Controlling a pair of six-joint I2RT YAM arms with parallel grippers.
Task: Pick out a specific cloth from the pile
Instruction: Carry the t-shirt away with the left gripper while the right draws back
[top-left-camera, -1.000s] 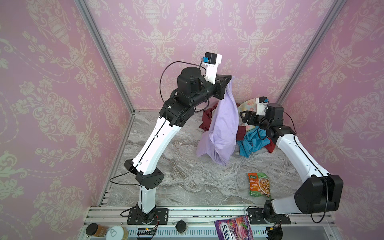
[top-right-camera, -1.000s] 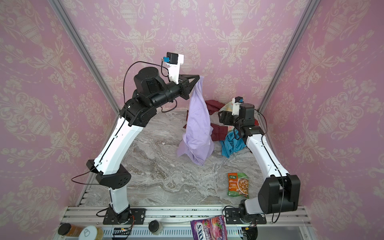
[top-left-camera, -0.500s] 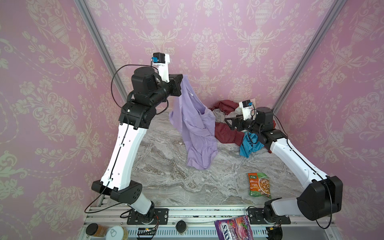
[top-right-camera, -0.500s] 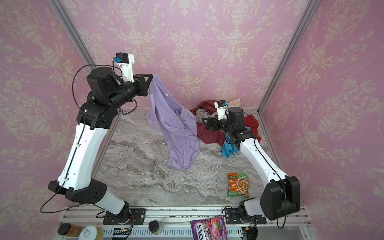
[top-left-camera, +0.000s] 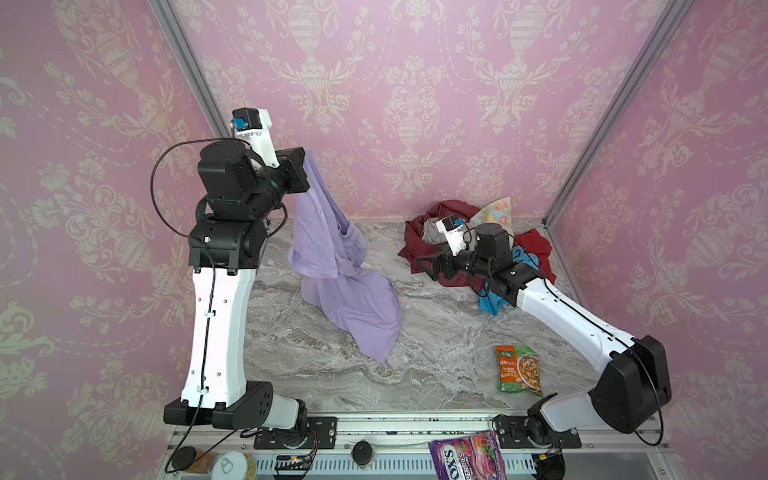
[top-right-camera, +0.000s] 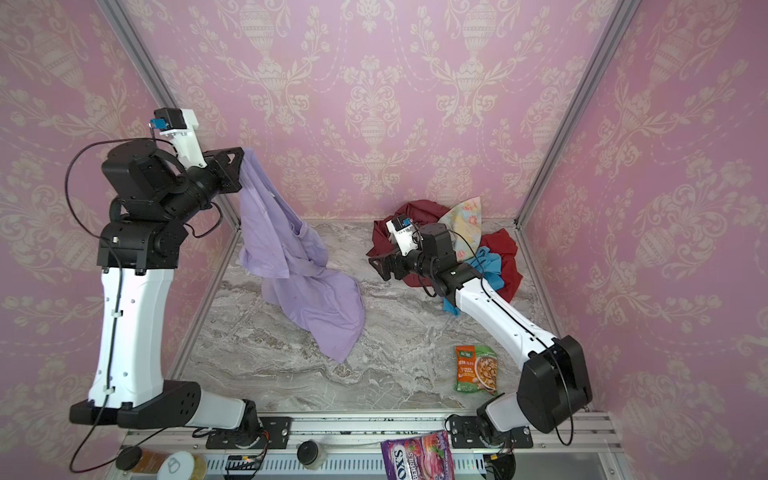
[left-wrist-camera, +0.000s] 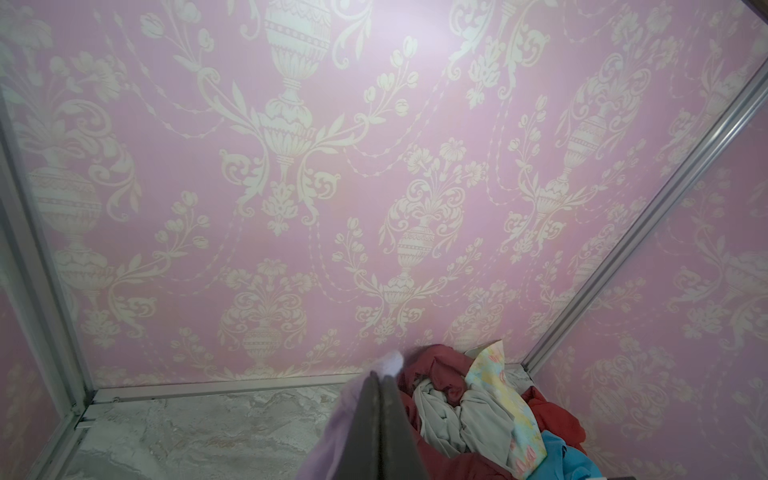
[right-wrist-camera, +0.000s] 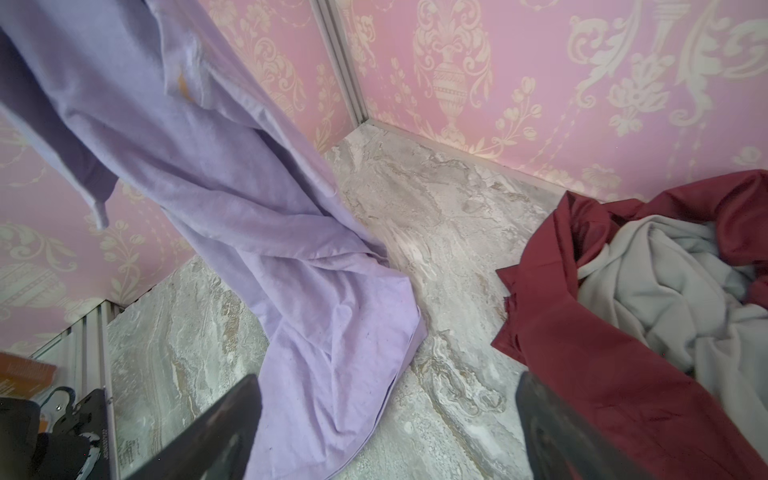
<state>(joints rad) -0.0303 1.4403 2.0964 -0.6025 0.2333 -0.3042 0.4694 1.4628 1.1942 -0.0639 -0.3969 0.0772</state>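
The left gripper (top-right-camera: 240, 165), raised high toward the table's (top-left-camera: 415, 374) far left corner, is pressed together on an upper edge of the cloth (top-left-camera: 332, 266). The cloth hangs as a lavender drape with its lower end spread on the marble near the table's middle, apart from the pile (top-left-camera: 432, 232) in the far right corner. The right gripper (top-left-camera: 424, 262) hovers well above the table by the pile's edge, jaws spread wide and holding nothing.
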